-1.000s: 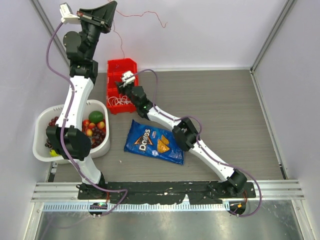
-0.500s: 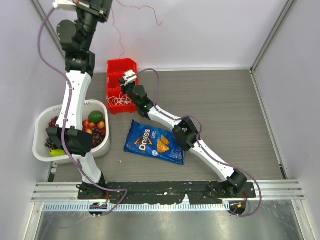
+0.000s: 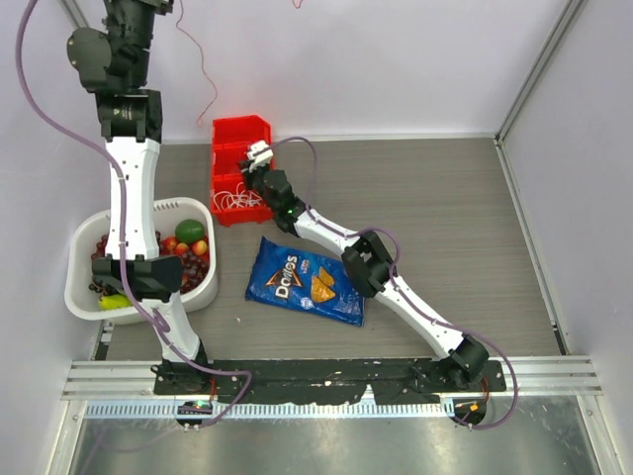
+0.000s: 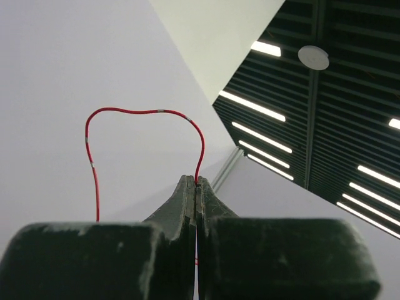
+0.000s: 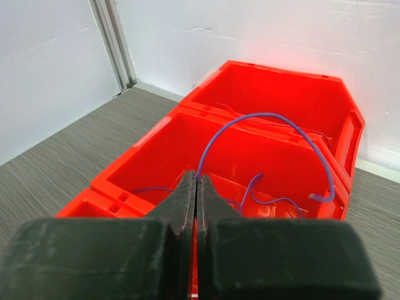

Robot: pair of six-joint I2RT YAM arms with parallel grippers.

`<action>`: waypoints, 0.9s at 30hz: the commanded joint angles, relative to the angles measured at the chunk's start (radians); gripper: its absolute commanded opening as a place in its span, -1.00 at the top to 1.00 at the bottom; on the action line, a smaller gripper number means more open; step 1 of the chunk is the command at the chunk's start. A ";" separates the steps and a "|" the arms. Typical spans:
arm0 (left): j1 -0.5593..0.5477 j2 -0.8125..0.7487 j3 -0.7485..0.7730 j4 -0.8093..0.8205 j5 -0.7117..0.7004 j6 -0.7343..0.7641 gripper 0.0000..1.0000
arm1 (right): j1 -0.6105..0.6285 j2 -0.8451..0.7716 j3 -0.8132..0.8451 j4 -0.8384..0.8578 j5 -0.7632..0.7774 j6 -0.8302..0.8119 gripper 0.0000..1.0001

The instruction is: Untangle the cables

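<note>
My left gripper (image 4: 197, 181) is raised high toward the back wall, shut on a thin red cable (image 4: 144, 112) that arcs above its tips. In the top view that red cable (image 3: 203, 74) hangs down toward the red bin (image 3: 240, 134). My right gripper (image 3: 245, 168) hovers over the bin. In the right wrist view it (image 5: 197, 179) is shut on a bluish cable (image 5: 262, 114), which loops up and drops back into the bin (image 5: 156, 134). White cables (image 3: 237, 201) lie curled in the bin's near compartment.
A blue chip bag (image 3: 305, 282) lies flat on the table near the right arm's elbow. A white basket (image 3: 84, 287) full of fruit stands at the left, beside the left arm. Walls close the space at the back and sides.
The left arm has risen higher, drawing the red cable up with it. The right gripper has shut on the bluish cable over the bin.
</note>
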 commanded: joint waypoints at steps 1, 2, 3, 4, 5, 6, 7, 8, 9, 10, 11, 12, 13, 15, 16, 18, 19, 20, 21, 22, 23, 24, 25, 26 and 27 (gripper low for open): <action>0.000 0.006 -0.041 0.012 0.002 0.020 1.00 | 0.001 -0.005 0.028 0.024 -0.018 0.042 0.99; 0.000 0.006 -0.046 0.010 0.003 0.021 1.00 | -0.001 -0.005 0.030 0.024 -0.014 0.055 0.99; -0.002 0.008 -0.049 0.009 0.008 0.023 1.00 | 0.002 -0.005 0.030 0.021 -0.015 0.064 0.99; 0.000 0.009 -0.056 0.009 0.013 0.026 1.00 | 0.006 -0.005 0.032 0.021 -0.020 0.076 0.99; 0.000 0.006 -0.064 0.010 0.014 0.027 1.00 | 0.010 -0.008 0.038 0.010 -0.024 0.078 0.99; 0.000 0.003 -0.076 0.015 0.013 0.031 1.00 | 0.013 -0.011 0.036 0.004 -0.024 0.084 0.97; 0.000 0.003 -0.085 0.016 0.011 0.034 1.00 | 0.019 -0.018 0.035 -0.005 -0.029 0.087 0.95; 0.001 0.002 -0.093 0.015 0.006 0.035 1.00 | 0.022 -0.023 0.035 -0.011 -0.032 0.096 0.90; 0.003 0.003 -0.096 0.018 0.006 0.035 1.00 | 0.024 -0.035 0.032 -0.028 -0.030 0.102 0.87; 0.005 0.005 -0.101 0.018 0.009 0.034 1.00 | 0.026 -0.046 0.025 -0.033 -0.032 0.117 0.79; 0.008 0.006 -0.105 0.018 0.008 0.034 1.00 | 0.027 -0.069 -0.002 -0.037 -0.033 0.125 0.74; 0.006 0.008 -0.110 0.020 0.008 0.034 1.00 | 0.027 -0.084 -0.020 -0.039 -0.032 0.130 0.63; 0.009 0.008 -0.115 0.020 0.008 0.032 1.00 | 0.029 -0.107 -0.039 -0.042 -0.035 0.136 0.57; 0.009 0.008 -0.124 0.023 0.008 0.035 1.00 | 0.027 -0.129 -0.033 -0.071 -0.041 0.145 0.34; 0.012 0.009 -0.128 0.023 0.006 0.034 1.00 | 0.029 -0.137 -0.027 -0.086 -0.043 0.145 0.15; 0.015 0.008 -0.139 0.021 0.009 0.034 1.00 | 0.027 -0.164 -0.042 -0.116 -0.029 0.156 0.02; 0.017 0.006 -0.144 0.023 0.014 0.035 1.00 | 0.026 -0.190 -0.053 -0.128 -0.026 0.164 0.01; 0.023 0.006 -0.148 0.017 0.023 0.040 1.00 | 0.022 -0.213 -0.065 -0.148 -0.030 0.170 -0.03; 0.026 0.003 -0.153 0.009 0.031 0.043 1.00 | 0.022 -0.222 -0.065 -0.166 -0.033 0.173 -0.11; 0.031 0.000 -0.161 0.003 0.036 0.046 1.00 | 0.018 -0.242 -0.065 -0.200 -0.037 0.182 -0.14; 0.035 -0.003 -0.174 0.001 0.042 0.047 1.00 | 0.015 -0.258 -0.067 -0.218 -0.044 0.188 -0.16; 0.040 -0.012 -0.196 0.007 0.046 0.049 1.00 | 0.006 -0.281 -0.076 -0.262 -0.053 0.208 -0.18; 0.043 -0.020 -0.216 0.013 0.049 0.052 1.00 | -0.005 -0.304 -0.120 -0.277 -0.053 0.220 -0.20; 0.047 -0.029 -0.239 0.018 0.049 0.055 1.00 | -0.010 -0.354 -0.152 -0.286 -0.064 0.243 -0.21; 0.047 -0.037 -0.259 0.024 0.049 0.057 1.00 | -0.020 -0.382 -0.232 -0.283 -0.069 0.253 -0.23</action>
